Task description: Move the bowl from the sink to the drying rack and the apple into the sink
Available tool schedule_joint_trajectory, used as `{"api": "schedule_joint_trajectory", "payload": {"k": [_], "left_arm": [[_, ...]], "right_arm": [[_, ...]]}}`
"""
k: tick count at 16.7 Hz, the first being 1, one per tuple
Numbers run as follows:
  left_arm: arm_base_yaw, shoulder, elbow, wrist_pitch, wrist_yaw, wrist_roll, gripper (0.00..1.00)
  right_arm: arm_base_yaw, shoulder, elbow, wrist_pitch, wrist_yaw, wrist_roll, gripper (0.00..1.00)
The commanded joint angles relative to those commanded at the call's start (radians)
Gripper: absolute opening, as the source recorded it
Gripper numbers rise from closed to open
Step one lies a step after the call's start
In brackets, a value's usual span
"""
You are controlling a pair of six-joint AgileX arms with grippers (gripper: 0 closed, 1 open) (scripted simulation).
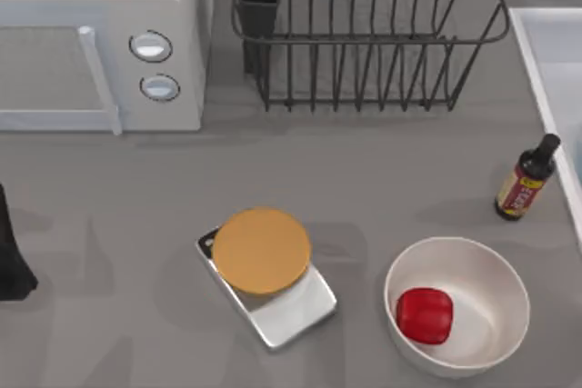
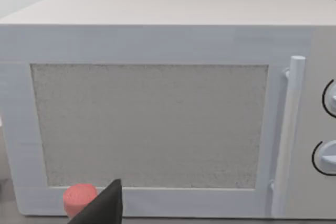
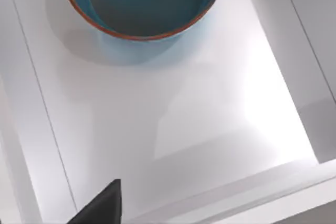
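Teal-blue bowl [image 3: 143, 1] with thin orange-red rim sitting in pale sink [image 3: 199, 129], glossy red blocky apple [image 1: 424, 314] inside white bowl [image 1: 473, 333] on desk [image 1: 118, 224], drying rack [image 1: 364, 34] at back, fingers' opening on both arms: cannot tell.

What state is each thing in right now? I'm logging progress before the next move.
bowl: upright, empty, sitting in the sink.
sink: holds just the bowl in the right wrist view.
apple: lying inside the white bowl.
white bowl: upright on the table.
drying rack: upright, nothing on its bars.
microwave: door closed.
bottle: standing, capped.
kitchen scale: flat, unloaded.
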Motion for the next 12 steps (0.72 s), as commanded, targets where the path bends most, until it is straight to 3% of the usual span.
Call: {"api": "schedule_joint_trajectory", "payload": {"k": [12], "left_arm": [[0.0,0.0,0.0,0.0,0.0,0.0,1.0]], "right_arm": [[-0.101,0.967,0.962,-0.483,-0.011,-0.192,1.0]]}}
